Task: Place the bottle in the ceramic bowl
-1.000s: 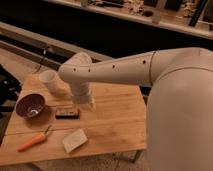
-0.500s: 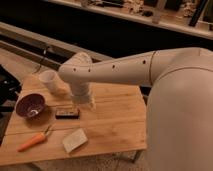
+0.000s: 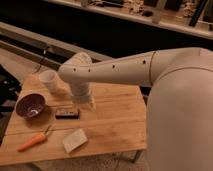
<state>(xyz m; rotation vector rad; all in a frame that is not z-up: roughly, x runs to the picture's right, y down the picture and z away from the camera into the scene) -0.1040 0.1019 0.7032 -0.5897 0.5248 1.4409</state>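
Bottle (image 3: 49, 80): upright at the bench's (image 3: 115, 122) back-left corner, behind the ceramic bowl (image 3: 21, 107), apart from it.
Gripper (image 3: 86, 105): I see it pointing down just behind the dark block (image 3: 67, 113), fingers spread, holding nothing.

The bench (image 3: 115, 117) is recorded as matt grained wood. The ceramic bowl (image 3: 31, 105), near its left edge, is glazed glossy inside. The bottle (image 3: 48, 80) is noted as matt plastic. The hand (image 3: 86, 103), over mid-bench, is smooth-cased.
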